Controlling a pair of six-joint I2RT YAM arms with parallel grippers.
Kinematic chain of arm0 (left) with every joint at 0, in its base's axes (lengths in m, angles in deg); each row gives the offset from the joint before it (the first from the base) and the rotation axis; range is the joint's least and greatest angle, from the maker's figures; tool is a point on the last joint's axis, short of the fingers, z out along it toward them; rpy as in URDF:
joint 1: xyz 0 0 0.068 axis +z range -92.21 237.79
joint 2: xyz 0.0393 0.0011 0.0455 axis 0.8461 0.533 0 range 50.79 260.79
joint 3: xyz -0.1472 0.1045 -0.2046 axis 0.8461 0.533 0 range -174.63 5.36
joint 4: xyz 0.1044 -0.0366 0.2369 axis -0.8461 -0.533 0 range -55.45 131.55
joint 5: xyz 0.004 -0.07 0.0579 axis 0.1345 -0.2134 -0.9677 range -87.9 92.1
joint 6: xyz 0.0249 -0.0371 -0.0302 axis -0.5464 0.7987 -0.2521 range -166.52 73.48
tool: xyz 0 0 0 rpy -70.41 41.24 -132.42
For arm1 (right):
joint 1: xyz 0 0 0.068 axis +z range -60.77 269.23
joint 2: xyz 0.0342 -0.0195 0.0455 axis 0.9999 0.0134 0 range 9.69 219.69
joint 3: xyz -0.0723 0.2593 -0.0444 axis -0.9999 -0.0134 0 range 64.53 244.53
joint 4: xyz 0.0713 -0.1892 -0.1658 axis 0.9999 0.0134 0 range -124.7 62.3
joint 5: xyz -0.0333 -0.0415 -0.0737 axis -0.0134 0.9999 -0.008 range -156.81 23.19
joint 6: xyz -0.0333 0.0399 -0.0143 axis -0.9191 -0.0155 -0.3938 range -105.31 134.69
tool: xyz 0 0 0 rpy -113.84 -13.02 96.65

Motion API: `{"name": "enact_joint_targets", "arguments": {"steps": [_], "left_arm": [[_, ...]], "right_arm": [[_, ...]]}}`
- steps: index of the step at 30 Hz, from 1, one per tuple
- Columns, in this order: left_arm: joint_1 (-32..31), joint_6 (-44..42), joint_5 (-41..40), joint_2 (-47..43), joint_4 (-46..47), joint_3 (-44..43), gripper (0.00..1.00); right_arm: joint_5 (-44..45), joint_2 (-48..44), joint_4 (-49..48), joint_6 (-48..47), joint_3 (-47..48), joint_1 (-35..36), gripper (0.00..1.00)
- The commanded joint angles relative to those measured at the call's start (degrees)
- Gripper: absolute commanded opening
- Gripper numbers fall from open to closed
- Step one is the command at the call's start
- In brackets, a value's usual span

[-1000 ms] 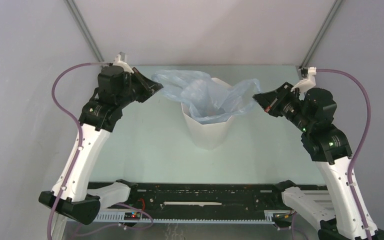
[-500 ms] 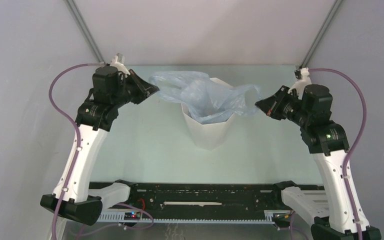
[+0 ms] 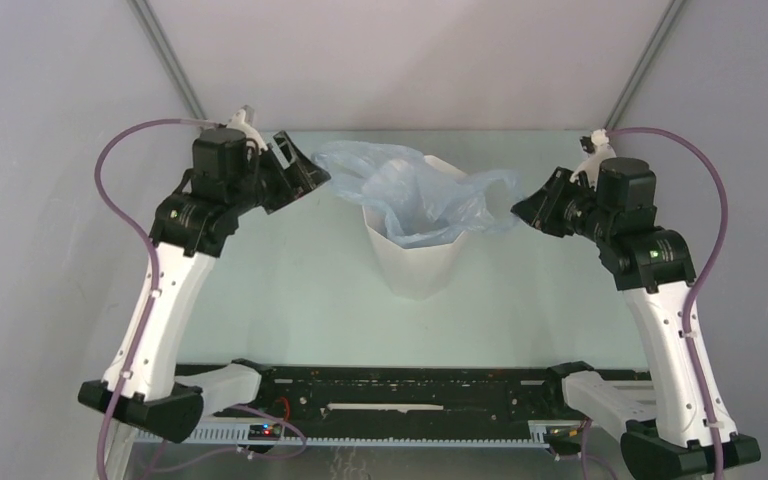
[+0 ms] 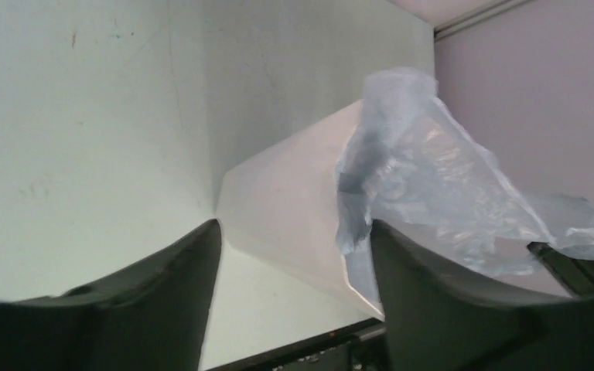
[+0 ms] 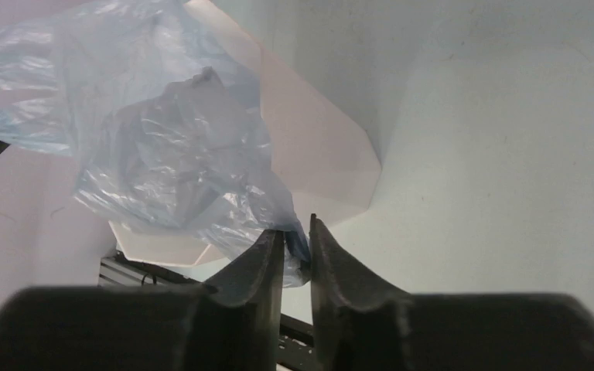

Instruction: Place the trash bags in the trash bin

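Note:
The white faceted trash bin (image 3: 415,265) stands upright mid-table. The pale blue trash bag (image 3: 410,195) sits crumpled in its mouth, with corners spilling past the rim on both sides. My left gripper (image 3: 305,168) hovers left of the bin, open, with nothing between its fingers. In the left wrist view the bag (image 4: 433,178) hangs free beside the right finger, over the bin (image 4: 286,201). My right gripper (image 3: 520,212) is right of the bin. Its jaws (image 5: 295,232) are parted a little, and a fold of the bag (image 5: 170,147) lies in the narrow gap.
The pale green table top (image 3: 290,290) is walled in by grey panels on the left, right and back. A black rail (image 3: 400,390) with the arm bases runs along the near edge. Purple cables loop out from both wrists.
My left jaws have opened wide and let go of the bag's left corner, which slackened towards the bin. My right jaws have parted slightly, and the right gripper has sunk a little.

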Motion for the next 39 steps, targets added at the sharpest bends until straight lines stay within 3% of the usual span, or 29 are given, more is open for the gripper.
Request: {"name": "enact_joint_targets", "arguments": {"steps": [1,5,9,13,16,21,25,27,29,31,32,33,35,39], "left_arm": [[-5.6,3.1,-7.4,-6.8,-1.2,-3.3,0.83],[-11.8,8.6,-9.4,-8.2,-1.0,-0.6,0.92],[-16.9,14.8,-14.9,-7.7,1.3,2.1,0.92],[-18.7,18.0,-18.6,-4.7,2.7,2.3,0.89],[-18.7,19.2,-20.4,-2.2,4.9,1.7,0.7],[-18.7,18.1,-21.1,3.6,2.6,-2.1,0.68],[-18.7,18.0,-20.2,6.2,2.1,-1.8,0.53],[-18.6,17.1,-20.1,6.2,2.2,-2.0,0.37],[-18.6,15.8,-20.9,5.6,2.3,-2.9,0.27],[-18.1,13.4,-20.5,5.1,2.4,-4.1,0.15],[-17.6,12.1,-19.5,4.8,2.4,-4.8,0.07],[-16.7,10.9,-18.1,4.4,2.5,-5.2,0.02],[-14.5,9.7,-14.4,3.4,2.4,-5.2,0.0],[-9.0,9.1,-2.0,1.1,3.3,-2.9,0.0]], "right_arm": [[-1.7,-2.6,2.3,5.7,3.3,-0.3,0.36],[-2.5,-3.7,4.8,7.3,4.9,0.0,0.69],[-1.3,-5.0,6.0,9.8,4.6,3.8,0.84],[8.0,-6.5,2.8,15.1,1.7,14.4,0.88],[16.4,-6.2,-0.6,19.4,-0.4,22.4,0.88],[23.7,-3.4,-2.9,26.4,-1.6,26.4,0.86],[29.1,-2.6,-4.4,28.9,-3.2,27.4,0.72],[29.5,-2.2,-5.8,28.5,-3.2,27.2,0.62],[29.0,-2.0,-6.5,28.3,-3.2,26.8,0.42],[26.6,-2.3,-7.0,26.7,-3.2,25.9,0.06],[25.8,-2.8,-7.3,25.3,-3.2,25.2,0.0],[25.3,-3.5,-7.0,24.1,-3.1,24.4,0.0],[21.6,-5.1,-6.0,21.5,-3.2,20.3,0.0],[1.9,-6.1,-3.2,16.4,-3.2,7.6,0.0]]}}
